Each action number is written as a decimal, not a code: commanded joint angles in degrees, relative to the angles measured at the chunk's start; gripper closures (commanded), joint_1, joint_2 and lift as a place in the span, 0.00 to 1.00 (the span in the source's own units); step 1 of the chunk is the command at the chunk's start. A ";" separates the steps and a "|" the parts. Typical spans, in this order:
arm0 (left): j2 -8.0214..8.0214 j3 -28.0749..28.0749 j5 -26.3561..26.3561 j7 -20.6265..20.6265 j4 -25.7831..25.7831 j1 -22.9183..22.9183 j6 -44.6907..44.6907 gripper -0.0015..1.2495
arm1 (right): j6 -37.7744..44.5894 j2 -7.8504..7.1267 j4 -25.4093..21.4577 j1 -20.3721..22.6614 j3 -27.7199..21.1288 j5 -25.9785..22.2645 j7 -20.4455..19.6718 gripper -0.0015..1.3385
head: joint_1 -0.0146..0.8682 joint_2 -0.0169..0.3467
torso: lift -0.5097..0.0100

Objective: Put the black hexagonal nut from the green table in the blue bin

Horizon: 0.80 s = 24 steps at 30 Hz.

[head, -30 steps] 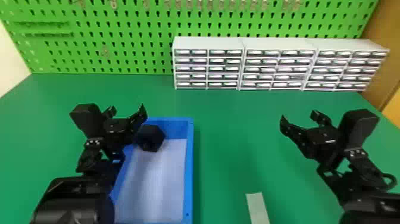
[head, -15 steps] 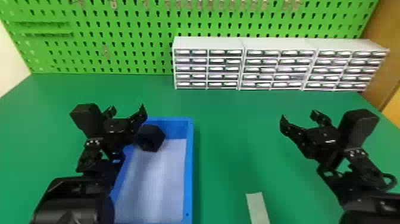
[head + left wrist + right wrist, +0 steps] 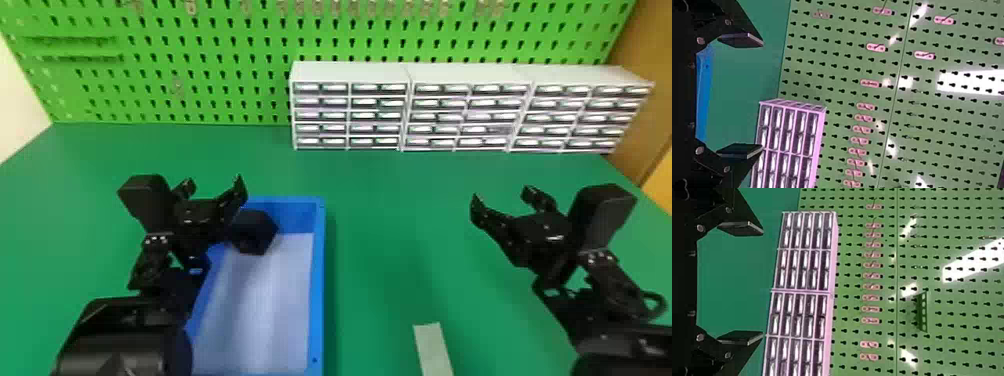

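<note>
In the head view, a black hexagonal nut (image 3: pixel 256 232) sits inside the blue rectangular bin with the pale floor (image 3: pixel 318 300), up at the bin's far end, partly hidden by the black two-fingered left gripper (image 3: pixel 214 182). That gripper is at the bin's far left corner, its fingers spread wide and holding nothing. The black two-fingered right gripper (image 3: pixel 501 194) is well apart from the bin, off to its right, likewise wide open and empty. The bin rests on the smooth green table (image 3: pixel 390 225); to the right of the bin, near its close end, lies a narrow pale strip (image 3: pixel 434 350). Beyond the bin and to its right, a row of white cabinets with small drawers (image 3: pixel 350 75) lines the foot of a bright green perforated pegboard (image 3: pixel 200 50). In the left wrist view, the left gripper (image 3: pixel 762 95) has its two flat fingers far apart with nothing between them, and part of the bin's blue side shows past them. In the right wrist view, the right gripper (image 3: pixel 763 283) also has a broad gap between its fingers and grips nothing, with table, cabinets and pegboard beyond
</note>
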 commanded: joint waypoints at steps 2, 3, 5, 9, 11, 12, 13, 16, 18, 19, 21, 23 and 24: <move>0.00 0.00 0.00 0.00 0.00 0.00 0.00 0.26 | 0.01 -0.02 0.00 0.00 0.09 0.02 0.00 0.26 | 0.79 0.19 | 0.79; 0.00 0.00 0.08 0.00 0.00 0.00 0.00 0.26 | 0.01 -0.02 0.00 0.00 0.09 0.02 0.00 0.26 | 0.79 0.19 | 0.79; 0.00 0.00 0.08 0.00 0.00 0.00 -0.09 0.26 | -0.08 -0.02 0.00 0.00 0.09 0.02 0.00 0.26 | 0.79 0.19 | 0.79; 0.00 0.00 0.08 -0.09 0.00 0.00 0.00 0.26 | 0.01 -0.02 0.00 0.00 0.09 0.02 0.00 0.26 | 0.79 0.19 | 0.79; 0.00 -0.09 0.08 0.00 0.00 0.00 -0.09 0.26 | 0.01 -0.02 0.00 0.09 0.09 0.02 0.00 0.26 | 0.79 0.19 | 0.79; 0.00 -0.09 0.08 0.00 0.00 0.00 -0.09 0.26 | 0.01 -0.02 0.00 0.00 0.09 0.02 0.00 0.26 | 0.79 0.19 | 0.79; 0.00 -0.09 0.08 0.00 0.00 0.00 -0.09 0.26 | 0.01 -0.02 0.00 0.09 0.09 0.02 0.00 0.26 | 0.79 0.19 | 0.79; 0.00 0.00 0.08 0.00 0.00 0.00 -0.09 0.26 | 0.01 -0.11 0.00 0.00 0.09 0.02 0.00 0.26 | 0.79 0.19 | 0.79; 0.00 0.00 0.08 0.00 0.00 0.00 -0.09 0.26 | 0.01 -0.11 0.00 -0.09 0.17 0.02 0.00 0.26 | 0.79 0.19 | 0.79; 0.00 0.09 0.08 0.00 0.00 0.00 -0.17 0.26 | 0.01 -0.11 0.00 -0.09 0.17 0.02 0.00 0.26 | 0.79 0.19 | 0.79; 0.00 0.09 0.08 0.00 0.00 -0.09 -0.17 0.26 | -0.08 -0.11 0.00 -0.09 0.17 0.02 0.00 0.26 | 0.79 0.19 | 0.79; 0.00 0.18 0.08 0.00 0.00 -0.09 -0.26 0.26 | -0.08 -0.11 0.09 -0.09 0.17 0.02 0.00 0.26 | 0.79 0.19 | 0.79; 0.00 0.18 0.08 0.00 0.00 -0.09 -0.26 0.26 | -0.08 -0.11 0.09 -0.18 0.17 0.02 0.00 0.26 | 0.79 0.19 | 0.79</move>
